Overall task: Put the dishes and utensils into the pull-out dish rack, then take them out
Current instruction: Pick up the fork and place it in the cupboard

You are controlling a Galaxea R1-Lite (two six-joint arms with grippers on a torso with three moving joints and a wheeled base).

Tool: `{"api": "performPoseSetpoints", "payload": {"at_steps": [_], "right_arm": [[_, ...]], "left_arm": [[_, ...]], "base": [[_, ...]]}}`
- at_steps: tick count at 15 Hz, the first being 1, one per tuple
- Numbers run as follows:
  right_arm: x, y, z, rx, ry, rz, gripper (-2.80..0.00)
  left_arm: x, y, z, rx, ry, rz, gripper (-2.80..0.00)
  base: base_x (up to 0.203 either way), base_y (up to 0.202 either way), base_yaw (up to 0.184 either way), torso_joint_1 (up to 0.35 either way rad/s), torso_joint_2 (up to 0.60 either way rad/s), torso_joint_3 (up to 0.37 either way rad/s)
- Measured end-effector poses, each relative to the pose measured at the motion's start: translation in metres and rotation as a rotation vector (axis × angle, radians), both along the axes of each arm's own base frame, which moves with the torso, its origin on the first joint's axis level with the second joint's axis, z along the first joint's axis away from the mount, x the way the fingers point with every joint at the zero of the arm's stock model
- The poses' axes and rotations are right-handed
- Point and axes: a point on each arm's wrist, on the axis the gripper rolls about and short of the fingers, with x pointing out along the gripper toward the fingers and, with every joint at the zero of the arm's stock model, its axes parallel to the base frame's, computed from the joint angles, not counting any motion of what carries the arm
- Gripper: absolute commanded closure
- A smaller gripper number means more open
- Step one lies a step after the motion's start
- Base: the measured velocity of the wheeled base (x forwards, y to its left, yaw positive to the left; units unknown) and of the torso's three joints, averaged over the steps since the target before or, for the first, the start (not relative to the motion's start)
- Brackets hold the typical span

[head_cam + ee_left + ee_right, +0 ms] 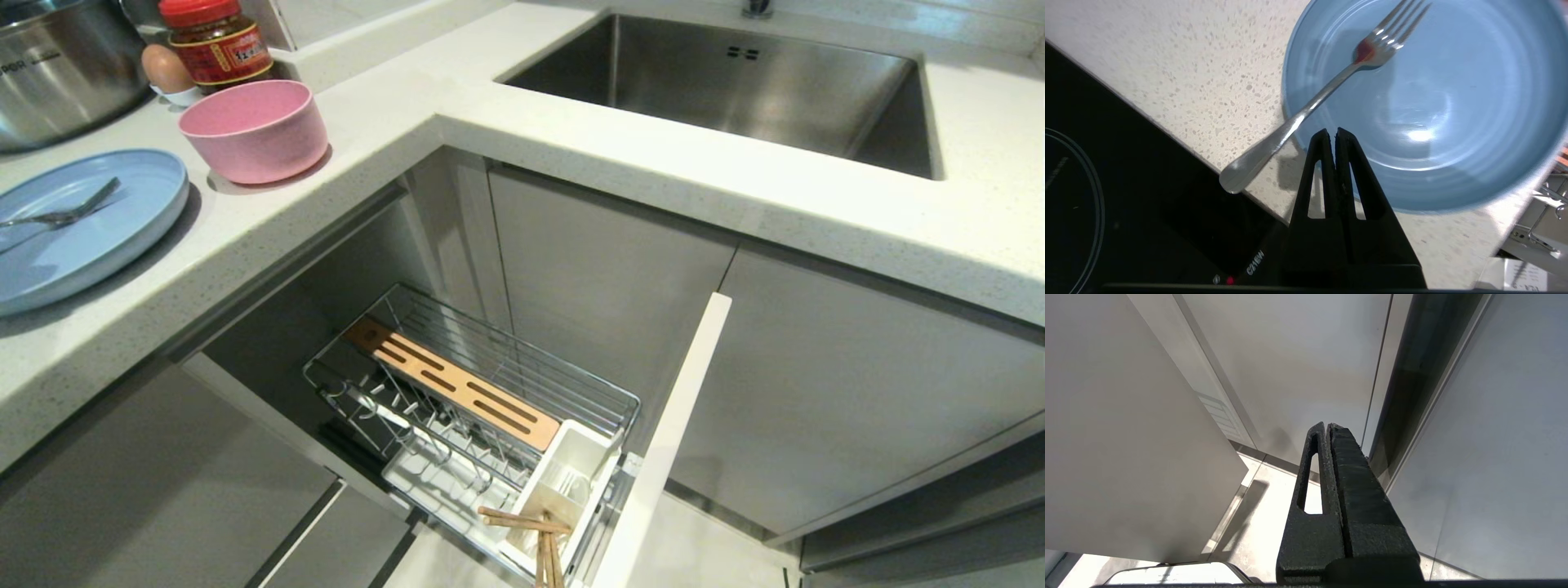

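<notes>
Silver fork (1306, 110) across blue plate (1453, 122)

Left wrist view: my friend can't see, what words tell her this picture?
A silver fork rests tines-up in a light-blue plate, its handle sticking out over the speckled counter. The left gripper, jaws shut, hangs over the plate's rim beside a black cooktop.

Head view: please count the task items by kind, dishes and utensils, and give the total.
Dishes: 2, the blue plate and the pink bowl.
Utensils: 2, the fork and the bunch of chopsticks.
Total: 4
</notes>
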Motion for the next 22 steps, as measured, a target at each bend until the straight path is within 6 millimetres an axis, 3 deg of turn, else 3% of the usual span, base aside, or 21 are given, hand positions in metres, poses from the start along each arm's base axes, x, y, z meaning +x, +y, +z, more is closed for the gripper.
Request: {"api": "performPoseSetpoints", "payload": {"at_steps": [7, 8, 22], "right_arm": [[0.000, 0.000, 0.000, 0.000, 0.000, 0.000, 0.00], [0.000, 0.000, 0.000, 0.000, 0.000, 0.000, 0.00], [0.000, 0.000, 0.000, 0.000, 0.000, 0.000, 0.00]], "left_arm": [[0.031, 0.022, -0.022, -0.034, 0.017, -0.091, 0.00], [0.033, 0.024, -0.025, -0.032, 0.020, -0.099, -2.80], [0.039, 0.021, -0.039, -0.089, 0.031, -0.188, -2.80]], "base": [[0.000, 0.000, 0.000, 0.000, 0.00, 0.000], [0.000, 0.000, 0.000, 0.000, 0.00, 0.000], [0.000, 0.000, 0.000, 0.000, 0.00, 0.000]]}}
